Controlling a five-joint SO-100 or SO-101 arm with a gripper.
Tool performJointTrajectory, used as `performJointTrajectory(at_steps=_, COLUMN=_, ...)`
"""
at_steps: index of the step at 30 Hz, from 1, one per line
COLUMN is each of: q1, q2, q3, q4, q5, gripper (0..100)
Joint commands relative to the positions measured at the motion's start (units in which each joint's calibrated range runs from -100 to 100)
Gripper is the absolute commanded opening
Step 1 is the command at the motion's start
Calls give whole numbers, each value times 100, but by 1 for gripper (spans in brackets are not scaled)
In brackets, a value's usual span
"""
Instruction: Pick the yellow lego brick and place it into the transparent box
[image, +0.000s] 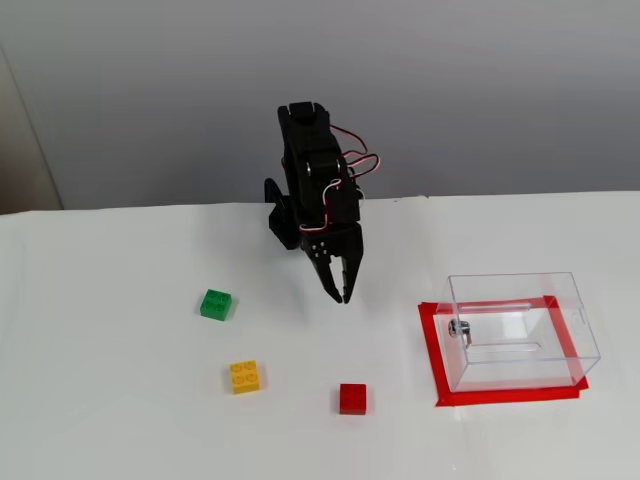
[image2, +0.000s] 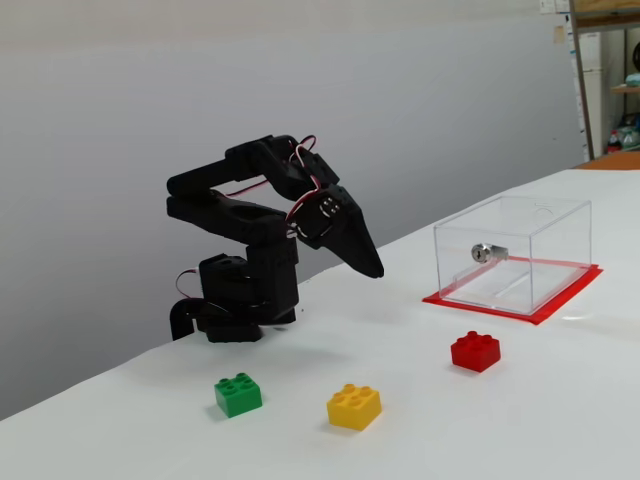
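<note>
The yellow lego brick (image: 245, 376) (image2: 354, 406) lies flat on the white table, studs up, near the front. The transparent box (image: 520, 329) (image2: 515, 253) stands on a red taped patch at the right in both fixed views, with a small metal fitting on one wall. My black gripper (image: 341, 293) (image2: 374, 269) hangs in the air behind the bricks, pointing down, fingers together and nothing between them. It is well apart from the yellow brick and from the box.
A green brick (image: 215, 303) (image2: 238, 393) lies left of the gripper and a red brick (image: 352, 398) (image2: 475, 350) sits between the yellow brick and the box. The arm's base (image2: 235, 305) stands at the table's back edge by the grey wall.
</note>
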Motion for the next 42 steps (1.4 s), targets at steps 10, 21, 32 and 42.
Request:
performJointTrajectory(at_steps=10, q1=11, q2=2122, q3=-2769, q4=26, q5=-19, gripper=1)
performJointTrajectory(at_steps=21, q1=70, q2=3259, q3=-4224, q4=26, q5=-24, gripper=2)
performJointTrajectory(at_steps=32, q1=226, q2=4540, q3=-5409, q4=-44, q5=-24, gripper=2)
performJointTrajectory(at_steps=42, q1=876, q2=5228, q3=-6096, q4=-44, q5=-30, gripper=2)
